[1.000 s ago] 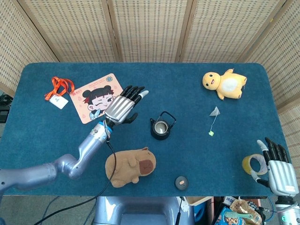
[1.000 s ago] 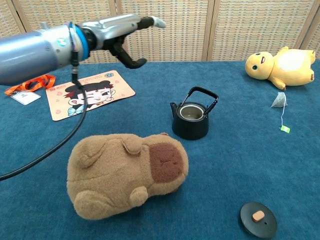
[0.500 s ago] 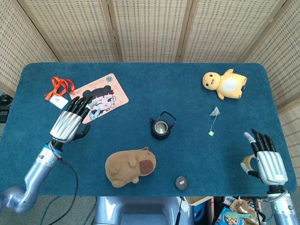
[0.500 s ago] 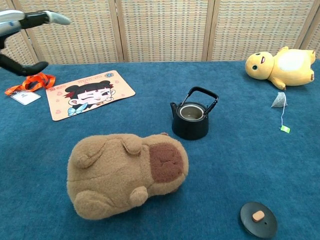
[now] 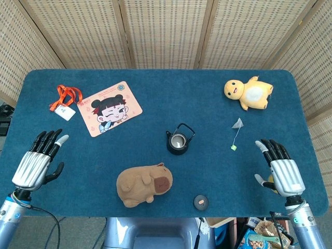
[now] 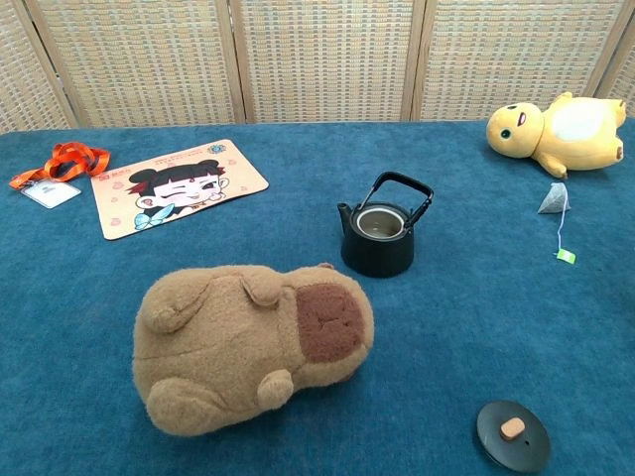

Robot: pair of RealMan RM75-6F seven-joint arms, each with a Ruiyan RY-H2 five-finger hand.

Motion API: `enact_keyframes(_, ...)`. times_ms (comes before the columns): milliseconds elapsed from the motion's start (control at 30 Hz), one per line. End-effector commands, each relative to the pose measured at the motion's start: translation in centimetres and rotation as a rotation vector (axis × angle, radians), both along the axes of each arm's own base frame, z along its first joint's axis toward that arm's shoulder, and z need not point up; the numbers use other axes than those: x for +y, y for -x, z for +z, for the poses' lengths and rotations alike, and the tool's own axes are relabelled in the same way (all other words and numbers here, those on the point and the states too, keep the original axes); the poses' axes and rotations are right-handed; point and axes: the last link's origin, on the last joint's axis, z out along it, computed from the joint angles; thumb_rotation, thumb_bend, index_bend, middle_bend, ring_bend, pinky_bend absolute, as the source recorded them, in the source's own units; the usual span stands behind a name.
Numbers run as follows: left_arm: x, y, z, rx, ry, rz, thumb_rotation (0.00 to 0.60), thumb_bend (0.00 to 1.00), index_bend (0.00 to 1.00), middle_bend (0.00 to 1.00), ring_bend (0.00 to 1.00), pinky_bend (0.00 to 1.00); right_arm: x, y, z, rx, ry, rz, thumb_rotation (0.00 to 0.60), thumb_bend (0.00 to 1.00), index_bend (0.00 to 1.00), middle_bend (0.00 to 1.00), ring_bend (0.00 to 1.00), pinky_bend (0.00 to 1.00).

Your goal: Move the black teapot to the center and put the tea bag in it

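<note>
Teapot [image 5: 178, 140] sits lidless at table centre; tea bag [image 5: 237, 123] lies toward the right edge. Right robot hand [image 5: 280, 171] and left robot hand [image 5: 37, 164] are both spread, empty. Suggest right pinches the bag's body, lowering it straight into the opening.

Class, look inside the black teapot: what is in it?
The black teapot stands open, its lid lying apart on the cloth. Only a pale inner wall shows; the bottom is hidden. The tea bag lies outside.

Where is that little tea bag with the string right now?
The small grey tea bag lies on the blue table, right of the black teapot, just below the yellow plush toy; no hand touches it.
</note>
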Motion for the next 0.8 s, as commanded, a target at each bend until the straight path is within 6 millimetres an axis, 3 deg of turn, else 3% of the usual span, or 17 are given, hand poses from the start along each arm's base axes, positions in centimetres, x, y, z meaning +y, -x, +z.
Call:
enact_keyframes(33, -1.0, 0.5, 0.1, 0.002, 0.016, 0.024, 0.600, 0.47, 0.09, 0.01, 0.00, 0.00, -0.8, -0.6, -0.4, -0.005, -0.012, 0.026, 0.600, 0.38, 0.10, 0.19, 0.06, 0.18)
enact_keyframes(200, -2.3, 1.0, 0.5, -0.022, 0.001, 0.047, 0.600, 0.47, 0.09, 0.01, 0.00, 0.00, -2.6, -2.1, -1.5, -0.020, -0.046, 0.078, 0.600, 0.38, 0.13, 0.24, 0.13, 0.28)
enact_keyframes(433, -2.4, 0.9, 1.3, -0.030, -0.028, 0.044, 0.600, 0.48, 0.10, 0.01, 0.00, 0.00, -4.9, -3.4, -2.8, -0.037, -0.093, 0.106, 0.600, 0.38, 0.19, 0.34, 0.27, 0.45)
enact_keyframes(800, -1.7, 0.3, 2.4, -0.019, -0.050, 0.034, 0.600, 0.48, 0.10, 0.01, 0.00, 0.00, -8.4, -3.9, -4.2, -0.031, -0.149, 0.101, 0.600, 0.38, 0.37, 0.61, 0.60, 0.74)
